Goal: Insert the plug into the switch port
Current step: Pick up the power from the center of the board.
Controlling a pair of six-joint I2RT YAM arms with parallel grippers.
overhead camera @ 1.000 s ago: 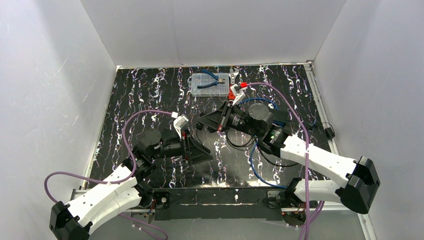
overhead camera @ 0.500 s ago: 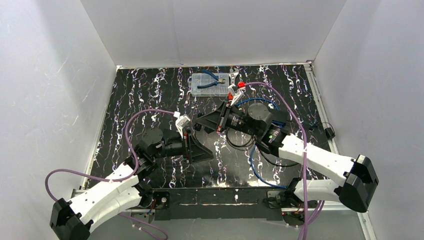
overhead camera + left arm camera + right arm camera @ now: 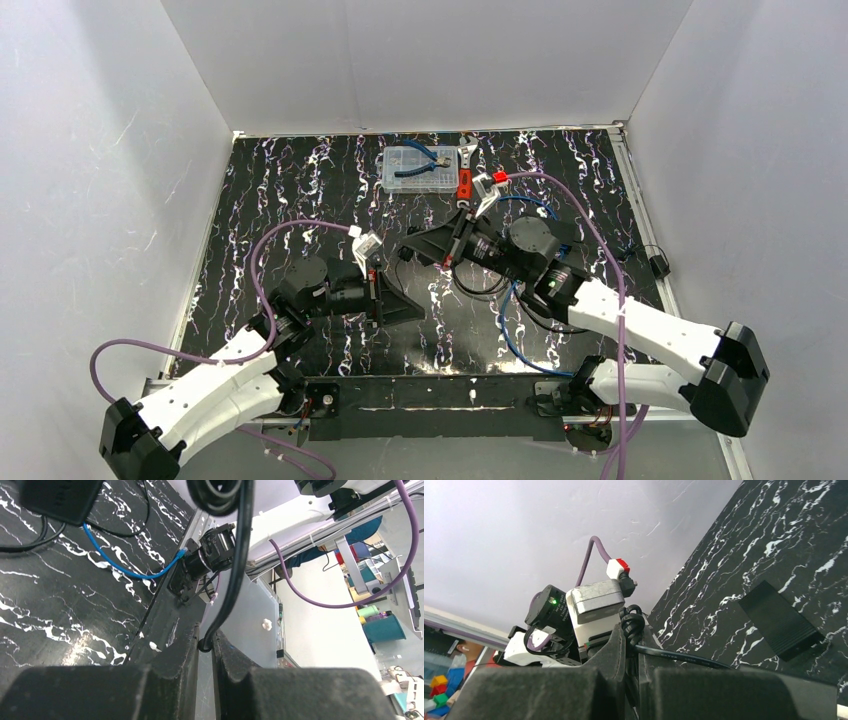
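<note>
My left gripper (image 3: 412, 308) is high over the mat near the front. In the left wrist view (image 3: 205, 641) it is shut on a thin black cable (image 3: 235, 565) that runs up out of frame. My right gripper (image 3: 414, 245) points left, just behind the left one. In the right wrist view (image 3: 631, 632) it is shut on the same kind of black cable (image 3: 679, 657), and a ribbed, looped part (image 3: 631, 620) sticks out above the jaws. The plug tip is hidden. The flat matte-black switch box (image 3: 781, 627) lies on the mat beyond the right gripper. Its port does not show.
A clear parts box (image 3: 420, 168) with blue pliers sits at the back. A blue cable (image 3: 508, 330) and black loops lie by the right arm. A small black adapter (image 3: 657, 266) lies off the mat's right edge. White walls enclose the mat (image 3: 290, 190).
The right arm has swung a little to the right, and its wrist and gripper shifted right with it. The left gripper has barely moved. It has closed, and the right one stays shut.
</note>
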